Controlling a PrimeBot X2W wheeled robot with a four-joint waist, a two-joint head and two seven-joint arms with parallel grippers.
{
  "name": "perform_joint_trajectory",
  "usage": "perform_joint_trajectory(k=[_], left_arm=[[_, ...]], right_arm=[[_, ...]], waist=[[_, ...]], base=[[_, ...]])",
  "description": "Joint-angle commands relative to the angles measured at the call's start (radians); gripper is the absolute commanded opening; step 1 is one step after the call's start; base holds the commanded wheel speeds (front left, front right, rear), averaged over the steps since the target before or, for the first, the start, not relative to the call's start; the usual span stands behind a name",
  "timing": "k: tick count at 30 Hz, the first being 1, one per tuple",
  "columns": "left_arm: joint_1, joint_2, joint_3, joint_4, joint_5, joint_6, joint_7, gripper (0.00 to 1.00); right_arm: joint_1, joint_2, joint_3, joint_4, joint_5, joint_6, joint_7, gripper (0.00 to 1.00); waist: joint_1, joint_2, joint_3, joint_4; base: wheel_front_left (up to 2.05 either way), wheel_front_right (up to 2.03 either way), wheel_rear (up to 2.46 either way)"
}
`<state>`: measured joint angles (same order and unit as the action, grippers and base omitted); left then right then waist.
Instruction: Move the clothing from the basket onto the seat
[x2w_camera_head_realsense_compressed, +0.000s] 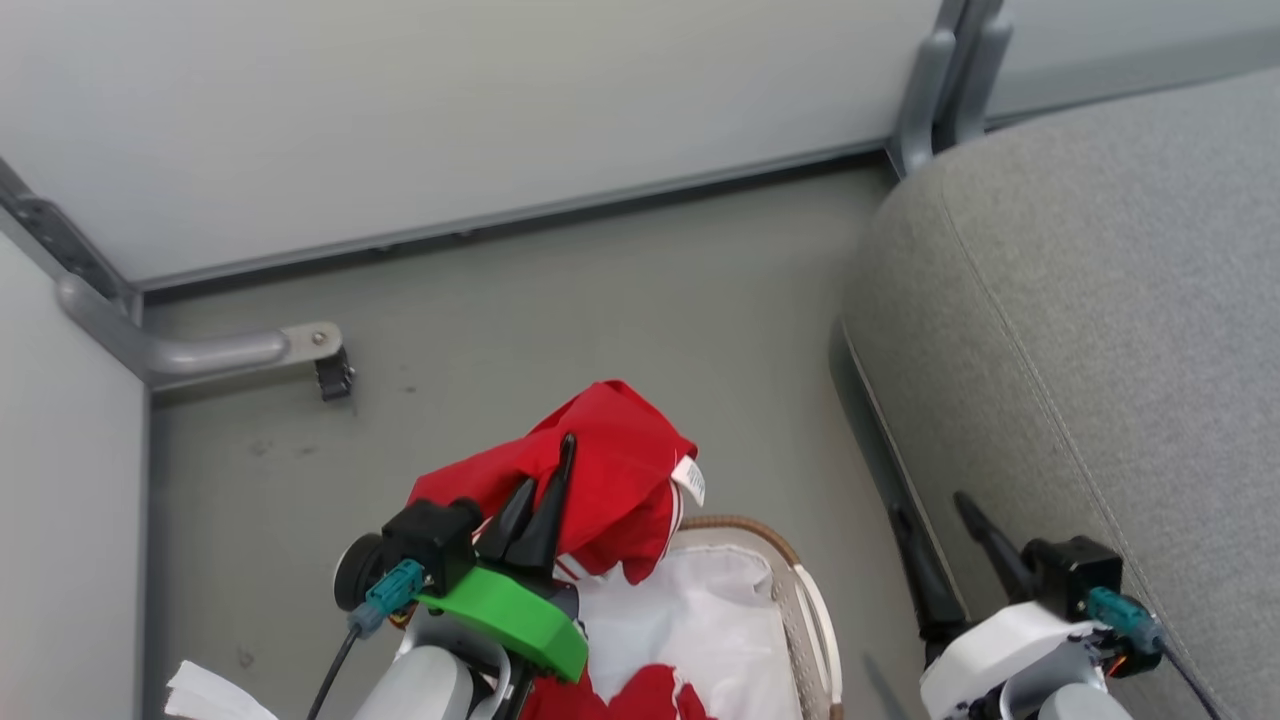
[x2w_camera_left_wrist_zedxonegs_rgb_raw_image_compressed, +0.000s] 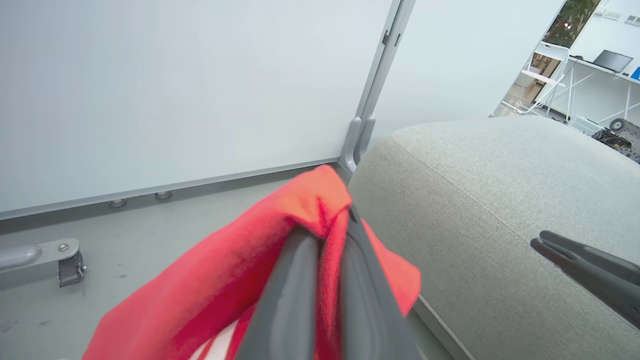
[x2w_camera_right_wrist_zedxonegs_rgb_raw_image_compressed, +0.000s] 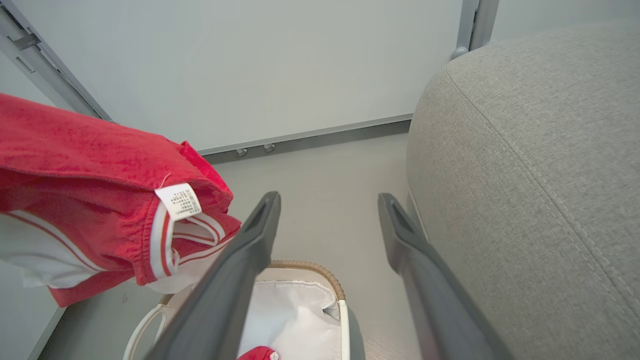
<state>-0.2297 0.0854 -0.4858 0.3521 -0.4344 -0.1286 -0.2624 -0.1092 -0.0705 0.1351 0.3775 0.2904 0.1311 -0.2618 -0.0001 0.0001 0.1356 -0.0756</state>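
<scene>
Red cloth with a white edge (x2w_camera_head_realsense_compressed: 650, 695), one piece of the clothing, was seen lying nearest, low in the white perforated plastic laundry basket with the brown woven-look rim band (x2w_camera_head_realsense_compressed: 770, 535), on its plain white liner sheet (x2w_camera_head_realsense_compressed: 700, 620). Just above the basket's left side the left gripper (x2w_camera_head_realsense_compressed: 550, 470) was found closed tight, its two long dark fingers (x2w_camera_head_realsense_compressed: 555, 510) pinched on a fold of a soft bright red garment with white stripes and a white label (x2w_camera_head_realsense_compressed: 620, 470). This garment was held clear of the basket, bunched over the fingertips, its length hanging down from the pinch rather than spread sideways. The right gripper (x2w_camera_head_realsense_compressed: 930, 505) was held with fingers spread wide and nothing between them, in the gap between basket and seat. Farther right, the large light grey fabric-upholstered sofa cushion with a stitched seam (x2w_camera_head_realsense_compressed: 1100, 300) was seen, no clothing on the part in view, well apart from the held garment. The coming move was judged to turn on one relation: the seat lay to the right of the left fingers, across the basket, so the hanging cloth would have to be carried rightward and high enough to clear the cushion's rounded edge. The right arm was nearer the seat, but the load was in the left. Beyond were noted a grey floor (x2w_camera_head_realsense_compressed: 600, 280) and pale wall panels (x2w_camera_head_realsense_compressed: 450, 100).
</scene>
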Motion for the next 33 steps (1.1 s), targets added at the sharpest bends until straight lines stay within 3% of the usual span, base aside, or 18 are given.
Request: perform_joint_trajectory(k=[1, 9, 15, 20, 24, 26, 32, 33], left_arm=[[0.015, 0.002, 0.004, -0.028, 0.008, -0.003, -0.004, 0.00], [-0.043, -0.003, -0.029, -0.145, 0.015, -0.003, -0.004, 0.00], [-0.067, -0.006, -0.077, -0.171, 0.007, -0.003, -0.004, 0.00], [-0.078, -0.013, -0.131, -0.185, -0.016, -0.003, -0.004, 0.00], [-0.089, -0.017, -0.180, -0.193, -0.037, -0.003, -0.004, 0.00], [-0.088, -0.020, -0.198, -0.198, -0.048, -0.003, -0.004, 0.00], [-0.083, -0.025, -0.208, -0.204, -0.055, -0.003, -0.004, 0.01], [-0.077, -0.025, -0.201, -0.207, -0.051, -0.003, -0.004, 0.31]], right_arm=[[0.020, -0.011, 0.020, 0.005, 0.010, -0.001, -0.005, 1.00], [-0.052, -0.089, 0.250, -0.030, -0.069, -0.001, -0.005, 1.00], [-0.190, -0.135, 0.428, -0.073, -0.157, -0.001, -0.005, 1.00], [-0.298, -0.122, 0.516, -0.054, -0.191, -0.001, -0.005, 1.00], [-0.341, -0.070, 0.500, -0.009, -0.193, -0.001, -0.005, 1.00], [-0.335, -0.050, 0.499, 0.037, -0.175, -0.001, -0.005, 0.00], [-0.331, -0.025, 0.500, 0.091, -0.103, -0.001, -0.005, 0.00], [-0.325, -0.028, 0.493, 0.087, -0.095, -0.001, -0.005, 0.00]], waist=[[0.0001, -0.0001, -0.099, 0.066], [0.0001, -0.0001, -0.106, 0.073], [0.0001, -0.0001, -0.102, 0.076], [0.0001, -0.0001, -0.104, 0.092], [0.0001, -0.0001, -0.104, 0.113], [0.0001, -0.0001, -0.104, 0.122], [0.0001, -0.0001, -0.101, 0.129], [0.0001, -0.0001, -0.099, 0.122]], base=[[0.00, 0.00, 0.00], [0.00, 0.00, 0.00], [0.00, 0.00, 0.00], [0.00, 0.00, 0.00], [0.00, 0.00, 0.00], [0.00, 0.00, 0.00], [0.00, 0.00, 0.00], [0.00, 0.00, 0.00]])
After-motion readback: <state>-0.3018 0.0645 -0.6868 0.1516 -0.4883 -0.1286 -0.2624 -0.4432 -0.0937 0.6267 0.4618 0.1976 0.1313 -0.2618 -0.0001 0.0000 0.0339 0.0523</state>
